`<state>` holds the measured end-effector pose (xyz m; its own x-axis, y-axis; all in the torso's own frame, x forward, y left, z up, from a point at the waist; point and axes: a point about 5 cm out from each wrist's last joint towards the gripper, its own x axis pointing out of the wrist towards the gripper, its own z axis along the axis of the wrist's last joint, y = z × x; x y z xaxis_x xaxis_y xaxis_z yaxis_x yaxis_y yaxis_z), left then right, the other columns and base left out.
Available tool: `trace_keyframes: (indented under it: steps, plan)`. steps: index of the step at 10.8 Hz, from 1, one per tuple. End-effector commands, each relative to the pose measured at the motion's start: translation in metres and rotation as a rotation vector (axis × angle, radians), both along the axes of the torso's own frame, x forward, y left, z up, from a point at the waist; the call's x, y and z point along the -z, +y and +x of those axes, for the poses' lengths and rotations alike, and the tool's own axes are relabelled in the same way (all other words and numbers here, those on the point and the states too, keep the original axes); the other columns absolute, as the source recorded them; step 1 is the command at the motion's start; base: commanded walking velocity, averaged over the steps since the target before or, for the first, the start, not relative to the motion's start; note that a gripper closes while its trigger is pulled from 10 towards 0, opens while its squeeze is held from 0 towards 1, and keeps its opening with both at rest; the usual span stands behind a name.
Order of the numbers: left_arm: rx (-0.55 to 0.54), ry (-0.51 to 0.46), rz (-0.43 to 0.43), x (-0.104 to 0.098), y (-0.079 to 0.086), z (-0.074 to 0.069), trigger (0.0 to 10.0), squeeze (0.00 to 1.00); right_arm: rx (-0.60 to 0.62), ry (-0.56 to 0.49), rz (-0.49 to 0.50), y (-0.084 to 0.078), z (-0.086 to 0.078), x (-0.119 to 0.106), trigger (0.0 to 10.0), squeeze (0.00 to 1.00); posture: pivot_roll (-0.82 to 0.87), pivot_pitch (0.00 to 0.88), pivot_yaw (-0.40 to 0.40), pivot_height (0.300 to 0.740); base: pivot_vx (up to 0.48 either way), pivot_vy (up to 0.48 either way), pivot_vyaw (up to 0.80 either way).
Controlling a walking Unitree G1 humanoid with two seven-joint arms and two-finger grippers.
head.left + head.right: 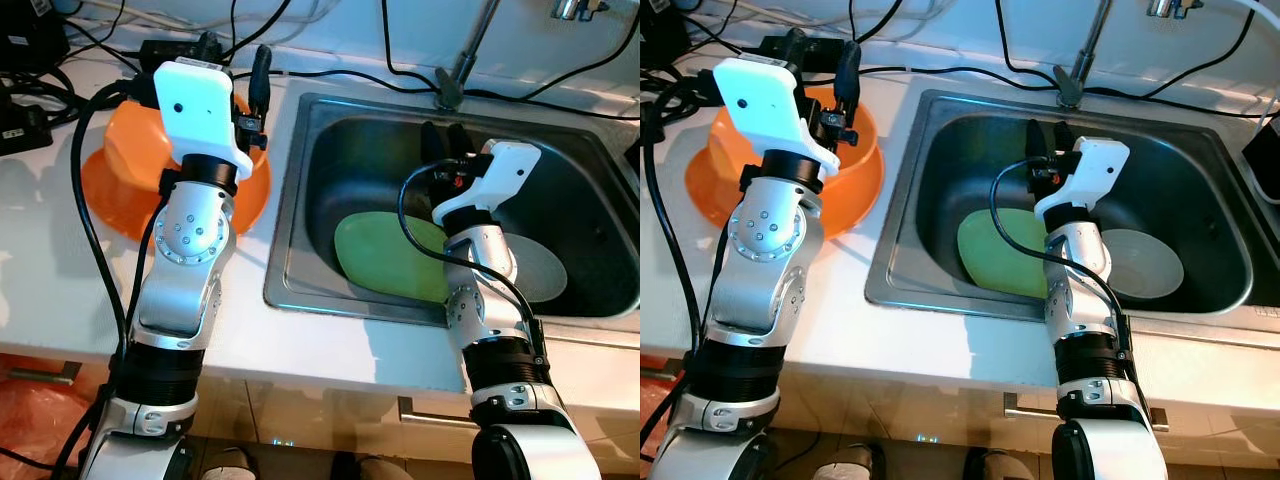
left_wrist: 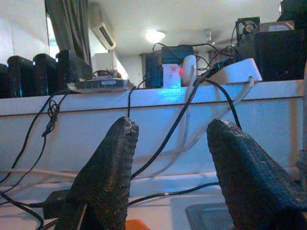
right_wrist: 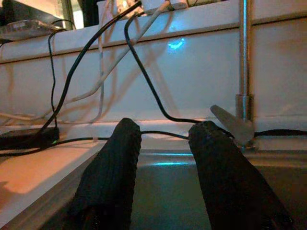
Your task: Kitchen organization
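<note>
right gripper (image 1: pixel 1047 133), fingers parted and empty, hangs over the steel sink (image 1: pixel 940 120); flat round green plate (image 1: pixel 1000 250) lies at its 6 o'clock, nearer than left gripper (image 2: pixel 172 177), also parted, empty.

Head views are bright and evenly lit, sharp, with mild glare on the white counter (image 1: pixel 60 290); the sink (image 1: pixel 940 150) basin sits in soft shadow; wrist views are dimmer and grainy, cool-tinted; a ceiling lamp (image 2: pixel 156 36) glows overhead; a blue glint marks the backsplash (image 3: pixel 176 44); the close black fingers (image 2: pixel 103 177) look slightly soft.
</note>
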<state>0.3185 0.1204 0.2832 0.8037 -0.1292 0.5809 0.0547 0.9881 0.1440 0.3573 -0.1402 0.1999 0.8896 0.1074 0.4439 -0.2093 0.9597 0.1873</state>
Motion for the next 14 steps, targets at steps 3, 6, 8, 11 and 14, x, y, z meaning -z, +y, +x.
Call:
trace_keyframes:
  steps: [3, 6, 8, 11, 14]
  plan:
    - [0.02, -0.025, 0.005, -0.0036, -0.0043, -0.0008, 10.0, 0.0, 0.012, -0.031, 0.006, -0.0036, -0.0031, -0.0053, 10.0, 0.0, 0.11, 0.122, -0.061, 0.74, 0.0, 0.0, 0.0]
    - [0.024, -0.028, 0.008, -0.0038, -0.0046, -0.0018, 10.0, 0.0, 0.013, -0.031, 0.01, -0.0037, -0.0049, -0.0045, 10.0, 0.0, 0.11, 0.124, -0.059, 0.74, 0.0, 0.0, 0.0]
    - [0.031, -0.032, 0.006, -0.0047, -0.0054, -0.0021, 10.0, 0.0, 0.015, -0.027, 0.011, -0.0045, -0.005, -0.0036, 10.0, 0.0, 0.11, 0.124, -0.059, 0.74, -0.126, 0.0, 0.0]
    - [0.031, -0.036, 0.002, -0.0056, -0.0051, -0.002, 10.0, 0.0, 0.015, -0.023, 0.011, -0.0047, -0.0046, -0.0029, 10.0, 0.0, 0.11, 0.123, -0.059, 0.74, -0.25, 0.0, 0.0]
    - [0.024, -0.035, -0.002, -0.0055, -0.0048, -0.002, 10.0, 0.0, 0.014, -0.019, 0.012, -0.0052, -0.005, -0.0016, 10.0, 0.0, 0.11, 0.123, -0.061, 0.74, -0.17, 0.0, 0.0]
